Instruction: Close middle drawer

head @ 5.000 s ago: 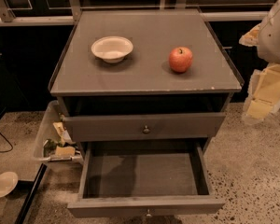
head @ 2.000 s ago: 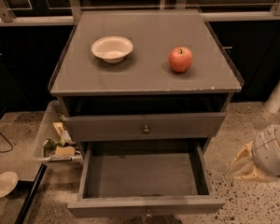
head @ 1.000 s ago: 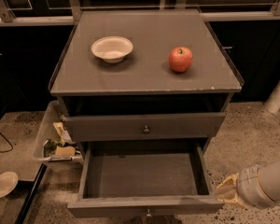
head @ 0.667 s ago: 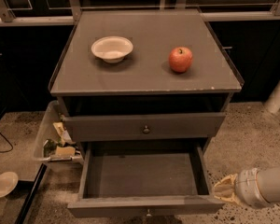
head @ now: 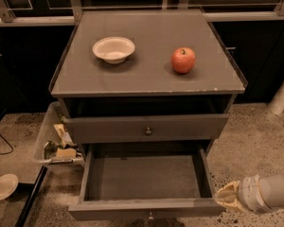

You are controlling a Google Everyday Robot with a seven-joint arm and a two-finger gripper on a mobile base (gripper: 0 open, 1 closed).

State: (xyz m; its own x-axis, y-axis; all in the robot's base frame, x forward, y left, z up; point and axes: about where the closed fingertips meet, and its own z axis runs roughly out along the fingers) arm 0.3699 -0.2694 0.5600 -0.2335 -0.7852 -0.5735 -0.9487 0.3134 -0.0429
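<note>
The middle drawer is grey and stands pulled far out at the bottom of the view. Its deep box is empty, and a small round knob sits at the centre of its front. My gripper is low on the right, just beside the right end of the drawer's front, with its pale tip pointing left toward that corner. I cannot tell whether it touches the drawer. The drawer above sticks out only slightly and has its own knob.
A white bowl and a red apple sit on the cabinet top. A clear bin of clutter stands at the cabinet's left. A pale plate lies on the floor at left. A white post rises at right.
My arm came down from the upper right to floor level beside the open drawer's right front corner. In the last second it barely shifted. The drawers have not moved.
</note>
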